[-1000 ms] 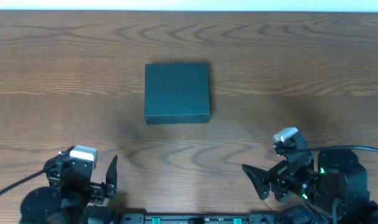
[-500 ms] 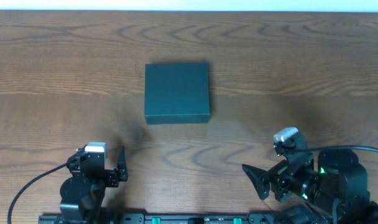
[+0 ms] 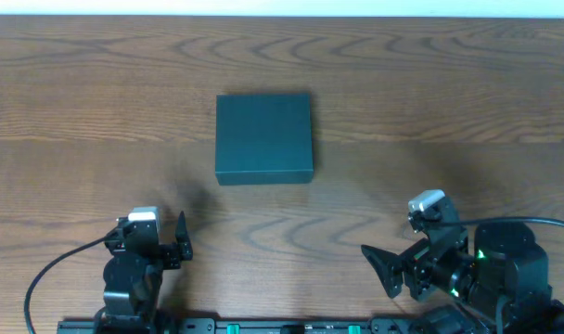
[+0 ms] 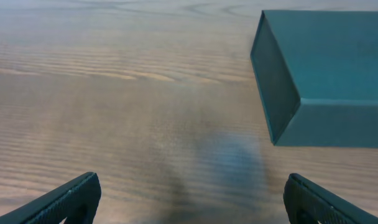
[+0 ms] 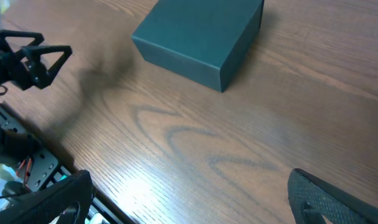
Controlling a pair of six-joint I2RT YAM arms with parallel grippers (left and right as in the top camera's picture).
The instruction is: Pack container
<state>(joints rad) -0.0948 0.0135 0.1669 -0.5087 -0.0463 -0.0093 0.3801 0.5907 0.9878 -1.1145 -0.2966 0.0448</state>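
The left hand (image 4: 192,182) and right hand (image 5: 190,176), both released and empty, were well apart from the shut container (image 3: 264,136). It seemed best to approach its lid edge squarely.

A brown wood-grain surface (image 3: 449,111) fills nearly every view. Its grain runs lengthwise in long streaks, with looping oval whorls near the front middle and along the far side. A soft, dark shadow smudge lies on the wood toward the front left. In the right wrist view, a bright patch of glare sits on the wood near the lower left. A thin pale strip (image 3: 282,7) borders the surface's far edge in the overhead view.
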